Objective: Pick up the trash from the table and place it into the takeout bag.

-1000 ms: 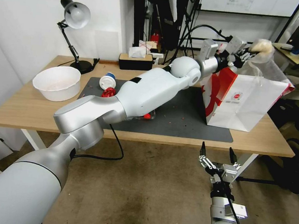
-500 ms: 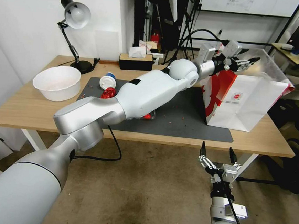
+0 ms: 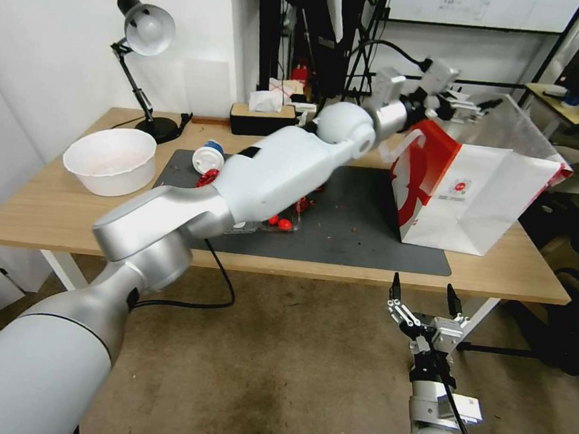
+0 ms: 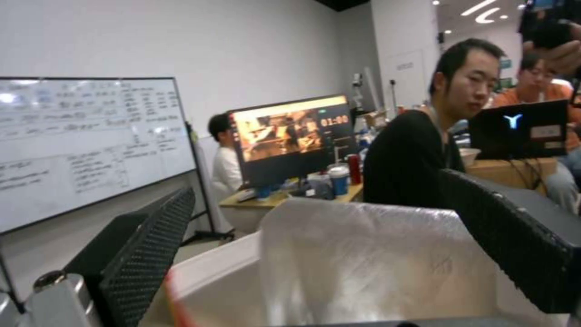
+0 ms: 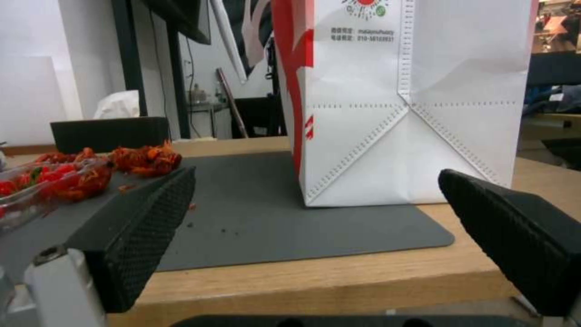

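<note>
So the landmark here is the big white paper takeout bag (image 3: 477, 205) with red side panels, a small red logo and silvery foil lining, standing upright on the long light-wood tabletop (image 3: 42, 217), its base partly on the dark grey mat's (image 3: 361, 236) end. The left arm reaches across the mat, and the left gripper (image 3: 468, 107) hangs just above the bag's open mouth at its far rim. Its jaws are spread wide with nothing between them; in the left wrist view (image 4: 315, 254) you can see the foil lining right below them.

Rest of the trash sits on the tabletop, all on the side of the bag where the arm comes in. A clear plastic tray (image 3: 272, 224) with red scraps lies on the mat near the bag, half tucked under the arm. Farther from the bag, a crushed red can (image 3: 205, 178) touches or nearly touches a white-lidded blue cup (image 3: 208, 157) lying on its side. The white paper bowl (image 3: 110, 161) stands well apart from the bag, off the mat on bare wood.

The right gripper (image 3: 423, 298) hangs slightly above tabletop height, just past the front edge, just in front of the bag, jaws wide and empty.
</note>
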Available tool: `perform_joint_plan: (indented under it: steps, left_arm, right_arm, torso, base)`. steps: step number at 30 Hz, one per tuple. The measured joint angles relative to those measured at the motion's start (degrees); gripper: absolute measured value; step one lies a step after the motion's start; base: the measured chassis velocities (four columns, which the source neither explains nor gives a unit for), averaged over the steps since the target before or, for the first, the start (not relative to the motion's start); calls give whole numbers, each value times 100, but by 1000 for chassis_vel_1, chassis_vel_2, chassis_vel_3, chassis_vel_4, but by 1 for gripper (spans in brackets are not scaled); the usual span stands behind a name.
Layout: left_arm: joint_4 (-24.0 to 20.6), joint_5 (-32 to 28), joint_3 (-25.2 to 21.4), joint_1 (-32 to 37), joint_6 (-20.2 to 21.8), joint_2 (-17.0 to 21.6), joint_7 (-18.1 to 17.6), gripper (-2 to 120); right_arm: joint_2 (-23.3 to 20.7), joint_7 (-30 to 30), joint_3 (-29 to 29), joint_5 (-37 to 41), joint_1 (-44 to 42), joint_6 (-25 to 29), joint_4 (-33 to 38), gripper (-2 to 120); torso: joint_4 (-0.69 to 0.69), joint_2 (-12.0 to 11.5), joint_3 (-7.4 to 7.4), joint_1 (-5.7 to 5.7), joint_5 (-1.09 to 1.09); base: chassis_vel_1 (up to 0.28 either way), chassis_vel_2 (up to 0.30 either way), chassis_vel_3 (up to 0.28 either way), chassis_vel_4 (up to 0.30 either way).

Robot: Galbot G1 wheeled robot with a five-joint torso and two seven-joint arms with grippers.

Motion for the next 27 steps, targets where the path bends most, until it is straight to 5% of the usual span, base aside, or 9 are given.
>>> perform_joint_plan:
  steps: [10,27]
  left_arm:
    - [-1028,-91,-505,888,89,1488,-129,100]
    - [-2162,131,-1513,2328,172,2524,-423,100]
  right_arm:
    - [-6,-3,-41,-16,12,-43,6,100]
    - [-28,-6,-65,-31,6,-50,16,100]
  torso:
    - [1,0,0,0,-3]
    - [-1,1,0,0,0]
  base:
    - [0,0,0,0]
    - [0,0,0,0]
